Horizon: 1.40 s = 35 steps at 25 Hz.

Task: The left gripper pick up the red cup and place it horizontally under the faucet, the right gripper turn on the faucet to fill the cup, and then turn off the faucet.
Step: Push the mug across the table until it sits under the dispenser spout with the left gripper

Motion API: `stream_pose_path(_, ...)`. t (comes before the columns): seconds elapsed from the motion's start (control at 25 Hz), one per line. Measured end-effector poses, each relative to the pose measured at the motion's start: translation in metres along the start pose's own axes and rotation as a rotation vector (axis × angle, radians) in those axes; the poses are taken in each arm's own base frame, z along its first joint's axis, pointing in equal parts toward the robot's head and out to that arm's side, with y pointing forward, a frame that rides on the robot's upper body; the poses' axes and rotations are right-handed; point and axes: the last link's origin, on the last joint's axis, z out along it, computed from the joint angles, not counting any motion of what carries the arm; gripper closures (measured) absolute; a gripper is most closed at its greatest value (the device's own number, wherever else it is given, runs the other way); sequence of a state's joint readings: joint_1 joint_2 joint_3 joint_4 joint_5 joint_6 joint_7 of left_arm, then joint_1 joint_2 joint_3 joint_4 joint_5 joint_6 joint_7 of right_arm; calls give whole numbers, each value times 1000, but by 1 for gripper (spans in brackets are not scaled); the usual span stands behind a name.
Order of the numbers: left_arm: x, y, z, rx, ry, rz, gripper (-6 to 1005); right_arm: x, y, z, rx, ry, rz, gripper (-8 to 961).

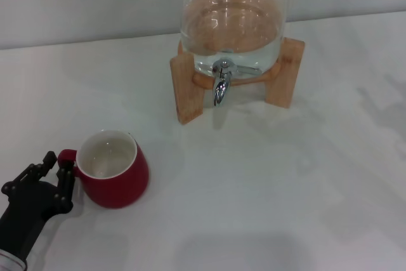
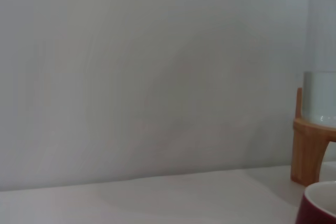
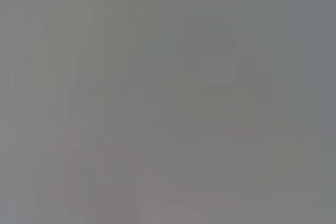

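While the left gripper sits at the surface's near-left corner, fingers narrowly straddling the handle of the upright red cup, the faucet waits well apart toward the far edge.

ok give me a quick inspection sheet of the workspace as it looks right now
surface: white table, bare where seen
cup: red cup upright on the table at front left, looks empty, handle toward the left hand, well short of the faucet
faucet: chrome faucet on a glass dispenser holding water, set in a wooden stand; no water running
clutter: nothing seen
left hand: left hand at the cup's handle, fingers either side of it; whether closed on it, cannot tell
right hand: not in view; its wrist view shows only blank grey
cables: nothing seen
surroundings: plain pale wall behind the table
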State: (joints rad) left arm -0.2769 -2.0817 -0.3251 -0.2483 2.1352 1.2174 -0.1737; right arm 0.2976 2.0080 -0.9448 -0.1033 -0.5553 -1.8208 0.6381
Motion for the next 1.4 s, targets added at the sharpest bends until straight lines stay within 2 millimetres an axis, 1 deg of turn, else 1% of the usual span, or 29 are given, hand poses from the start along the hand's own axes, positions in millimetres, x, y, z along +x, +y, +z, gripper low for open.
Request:
stream_pose_path(0.24,1,1,3,-5,-2,2,753,0,0,0,0,0,0,201)
stream_pose_path(0.44,0,4,4,-21,-9,6,832,0,0,0,-1,-1,-1,201)
stream_pose_path(0.76,3,9,12,-59,-5,9,833,-1,0,0,-2,-2,-2,201)
stream_pose_path(1.08,9,13,30,-101,-12,32,834,-1,0,0,-2,-2,-2,201)
stream_pose_path(1.4,18,12,46,-129,-4,49,835,0,0,0,-4,-2,0,201)
